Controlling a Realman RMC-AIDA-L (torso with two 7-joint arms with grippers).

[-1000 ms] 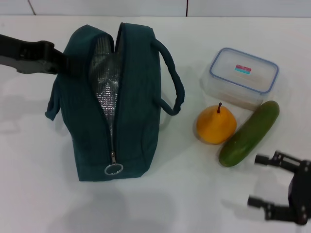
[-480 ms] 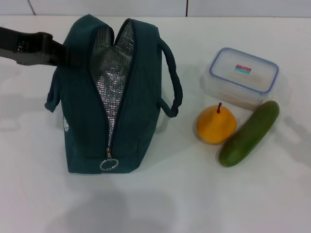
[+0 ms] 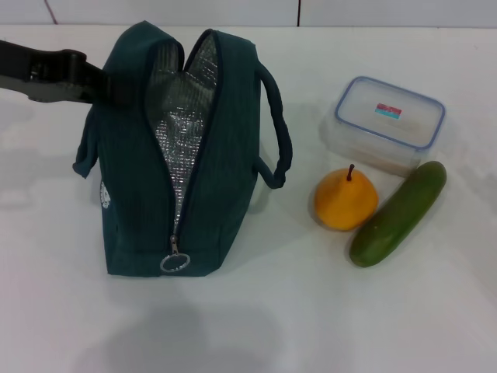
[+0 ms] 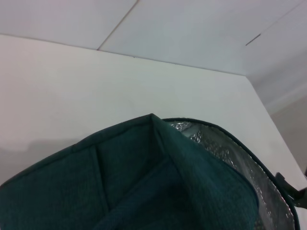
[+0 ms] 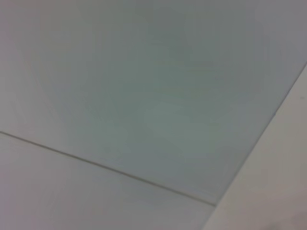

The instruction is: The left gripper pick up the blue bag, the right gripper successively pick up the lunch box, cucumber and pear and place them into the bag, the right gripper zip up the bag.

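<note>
Blue bag upright at table left. Right of it: pear, cucumber just right of pear, lunch box behind both.

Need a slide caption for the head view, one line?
Left end effector at the open bag's far-left side; lunch box, pear and cucumber wait on the table.

The black right gripper, at five o'clock of the table a second ago, is gone from the head view. The dark teal-blue fabric lunch bag now gapes wider, its metal ring zipper pull drawn toward nine o'clock.
</note>
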